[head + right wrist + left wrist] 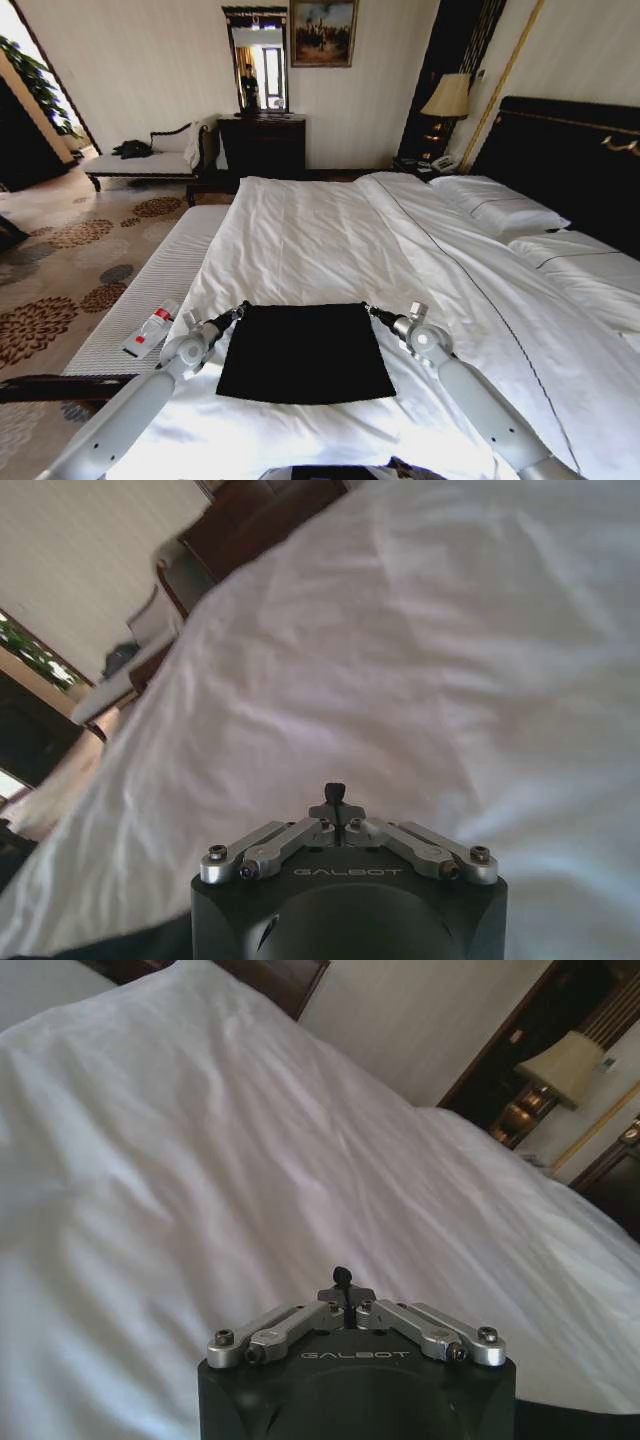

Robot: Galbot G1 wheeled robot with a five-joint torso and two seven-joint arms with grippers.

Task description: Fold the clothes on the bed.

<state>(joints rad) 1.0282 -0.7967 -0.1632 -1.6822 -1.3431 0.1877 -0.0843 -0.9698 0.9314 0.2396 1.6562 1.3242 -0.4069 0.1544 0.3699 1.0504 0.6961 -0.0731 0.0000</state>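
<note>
The clothes, a black top, lie flat as a neat rectangle on the near part of the bed's white duvet; no lettering shows. My left gripper sits at the far left corner of the clothes and my right gripper at the far right corner. In the left wrist view the left gripper has its fingers together over white duvet, a corner of the clothes between them. The right gripper looks the same in the right wrist view. A dark edge of the clothes shows beside the left wrist.
Pillows and a dark headboard stand at the right. A white bench along the bed's left side carries a small bottle. A chaise, a dark dresser and a lamp stand by the far wall.
</note>
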